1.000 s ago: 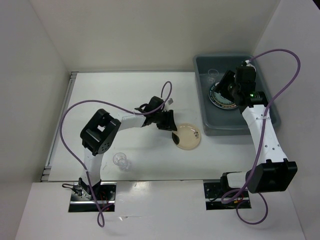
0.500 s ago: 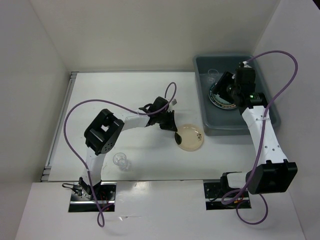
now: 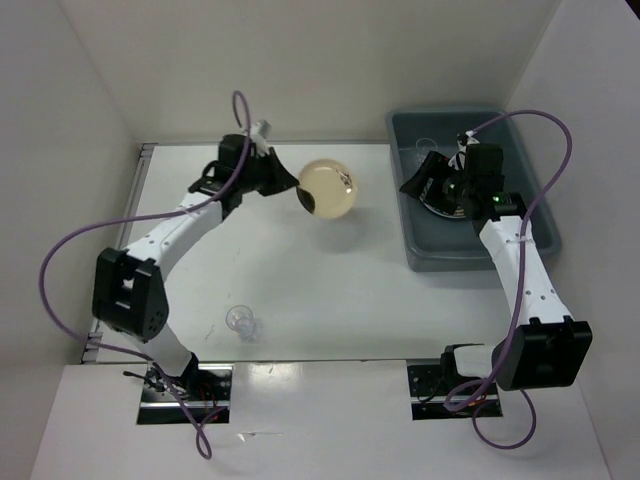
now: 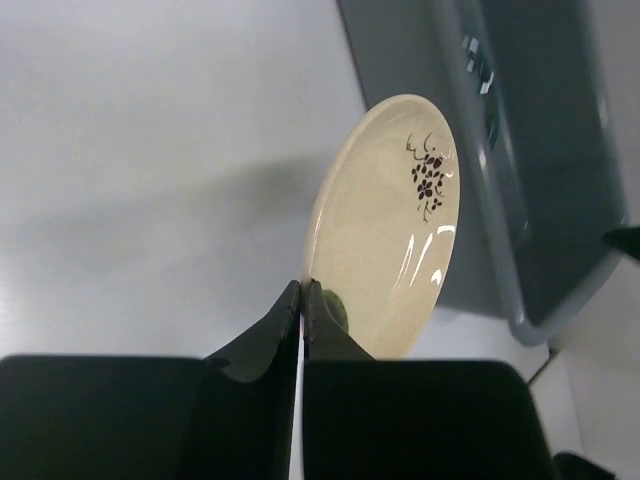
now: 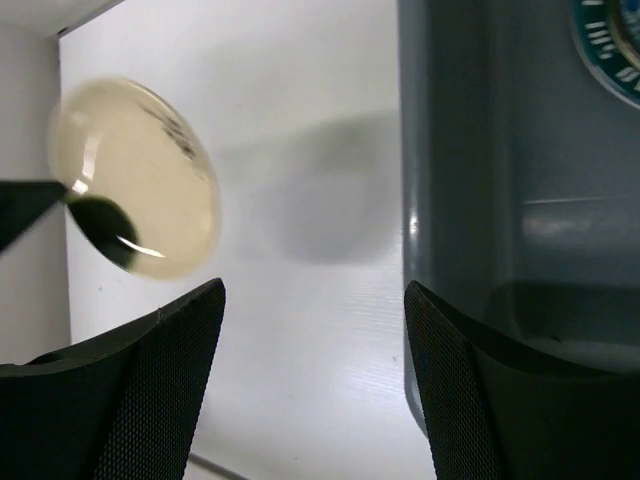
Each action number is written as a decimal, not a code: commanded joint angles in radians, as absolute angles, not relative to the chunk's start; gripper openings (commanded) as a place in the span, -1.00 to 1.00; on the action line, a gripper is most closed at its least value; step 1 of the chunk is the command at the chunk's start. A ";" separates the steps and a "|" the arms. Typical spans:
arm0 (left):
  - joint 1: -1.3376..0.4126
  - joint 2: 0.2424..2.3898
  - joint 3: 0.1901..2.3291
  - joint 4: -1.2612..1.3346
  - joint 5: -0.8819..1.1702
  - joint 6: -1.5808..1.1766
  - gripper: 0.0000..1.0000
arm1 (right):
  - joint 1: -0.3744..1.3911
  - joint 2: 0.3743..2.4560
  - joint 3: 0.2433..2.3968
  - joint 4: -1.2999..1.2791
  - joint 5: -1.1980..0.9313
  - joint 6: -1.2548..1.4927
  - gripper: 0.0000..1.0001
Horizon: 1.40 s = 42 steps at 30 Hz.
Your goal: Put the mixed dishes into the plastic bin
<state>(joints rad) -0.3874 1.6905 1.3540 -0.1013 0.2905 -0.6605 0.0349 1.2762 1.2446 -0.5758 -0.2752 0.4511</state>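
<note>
My left gripper [image 3: 303, 197] is shut on the rim of a small cream plate [image 3: 328, 187] and holds it in the air above the table, left of the plastic bin [image 3: 540, 235]. The plate [image 4: 390, 225] has a dark flower mark and stands tilted; it also shows in the right wrist view [image 5: 135, 190]. My right gripper [image 3: 413, 183] is open and empty, over the bin's left wall. A plate with a teal rim [image 3: 443, 203] lies in the bin, partly hidden by the right arm, and shows in the right wrist view [image 5: 615, 45]. A clear cup [image 3: 425, 147] is in the bin's far part.
Another small clear cup [image 3: 241, 321] stands on the white table near the front left. White walls close in the table at the back and both sides. The bin's left wall [image 5: 440, 200] runs close to my right gripper.
My left arm has lifted the cream plate off the table and swung it up and toward the back. My right gripper has moved left, from over the teal-rimmed plate to the bin's left wall.
</note>
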 commanded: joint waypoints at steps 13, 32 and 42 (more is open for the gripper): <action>-0.327 1.548 1.289 0.028 0.457 -0.837 -1.00 | 0.182 1.474 1.371 -0.376 -0.462 0.479 0.46; -0.327 1.586 1.250 0.103 0.486 -0.904 -1.00 | 0.212 1.611 1.401 -0.304 -0.589 0.531 -0.53; -0.327 1.623 1.270 0.098 0.477 -0.913 -1.00 | 0.221 1.640 1.451 -0.322 -0.669 0.535 -0.98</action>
